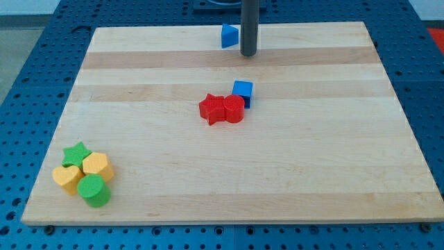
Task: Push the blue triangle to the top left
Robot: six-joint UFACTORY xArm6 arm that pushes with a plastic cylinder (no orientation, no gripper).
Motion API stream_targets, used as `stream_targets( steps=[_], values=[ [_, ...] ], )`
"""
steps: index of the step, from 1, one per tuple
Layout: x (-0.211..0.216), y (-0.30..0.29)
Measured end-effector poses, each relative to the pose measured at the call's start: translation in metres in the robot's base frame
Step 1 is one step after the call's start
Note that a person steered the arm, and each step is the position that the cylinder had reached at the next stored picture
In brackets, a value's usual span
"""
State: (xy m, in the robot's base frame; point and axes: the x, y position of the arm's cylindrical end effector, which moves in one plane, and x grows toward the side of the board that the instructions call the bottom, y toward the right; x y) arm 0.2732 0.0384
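Nearest the view's bottom, at the board's lower left corner, sits a tight cluster of four small blocks: a green cylinder (94, 191) in front, a yellow heart-like block (67, 178) to its left, a yellow hexagonal block (98, 167) behind it, and a green star (77, 153) at the back. All four touch or nearly touch one another.

The arm shows only as a straight dark grey rod coming down from the view's top edge, upright, no tilt. My tip (248, 53) rests on the board near its top edge, a little right of centre. The rod has no jaws and holds nothing; it can only press against a block's side.

The blue triangle (229, 35), a small glossy wedge, lies just beside the rod on the view's left, slightly farther toward the top than the tip. Whether rod and triangle touch I cannot tell; the gap looks very thin. It is near the top edge but well apart from the top left corner.

Mid-board: a red star (213, 108) and a red rounded block (234, 109) pressed together, with a blue cube (243, 91) touching the rounded one at upper right. This group sits below the tip.

The pale wooden board (139, 83) shows lengthwise grain bands, on a blue perforated table (41, 42).
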Motion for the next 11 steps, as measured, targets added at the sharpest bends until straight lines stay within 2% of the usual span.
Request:
stream_targets(
  steps=[2,3,6,8,9,11],
  values=[
    [-0.048,0.000],
    [-0.049,-0.002],
    [-0.038,-0.066],
    [0.023,-0.096],
    [0.035,-0.110],
    [-0.002,-0.118]
  ],
)
